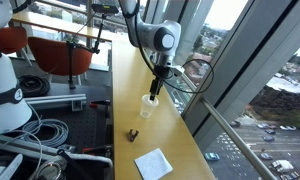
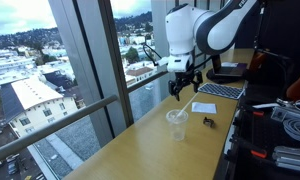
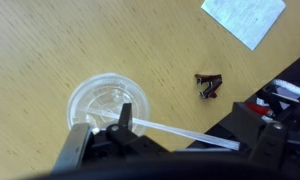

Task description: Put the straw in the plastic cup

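Observation:
The clear plastic cup (image 3: 105, 103) stands upright on the wooden table (image 3: 50, 45), and both exterior views show it (image 1: 150, 103) (image 2: 177, 122). The thin pale straw (image 3: 180, 131) runs slanted from the cup's mouth out toward my right finger (image 3: 258, 125). My gripper (image 3: 188, 120) hangs just above the cup (image 1: 156, 84) (image 2: 182, 82). It is open, its fingers wide apart on either side of the straw. Whether the straw touches a finger I cannot tell.
A small dark brown lump (image 3: 208, 86) lies on the table beside the cup. A flat white square sheet (image 3: 245, 18) lies farther off. Tall window glass (image 2: 80, 70) borders the table on one side. Cables and gear (image 1: 40, 135) sit along the other.

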Robot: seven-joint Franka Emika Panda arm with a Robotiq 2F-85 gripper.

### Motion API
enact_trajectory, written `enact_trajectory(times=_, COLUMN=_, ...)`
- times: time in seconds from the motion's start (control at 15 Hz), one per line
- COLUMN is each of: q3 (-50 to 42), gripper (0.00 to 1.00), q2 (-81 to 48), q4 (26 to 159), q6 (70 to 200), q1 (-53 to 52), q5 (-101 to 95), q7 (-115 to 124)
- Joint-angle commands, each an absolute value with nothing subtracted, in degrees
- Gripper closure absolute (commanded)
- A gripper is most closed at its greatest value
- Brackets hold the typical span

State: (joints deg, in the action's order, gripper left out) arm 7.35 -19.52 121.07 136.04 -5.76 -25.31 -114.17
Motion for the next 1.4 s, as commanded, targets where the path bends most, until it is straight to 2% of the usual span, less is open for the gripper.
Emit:
enact_trajectory(times=0.0, q3=5.3, gripper=0.00, q2=-18.8, q4=121.7, q6=134.9, q1=-6.6, q5=-30.3, q7=-111.4)
enact_trajectory(times=1.33, q3=6.8, gripper=0.00, q2=-19.2, q4=122.3, q6=135.2, q1=-9.3, q5=-30.8, q7=-106.8)
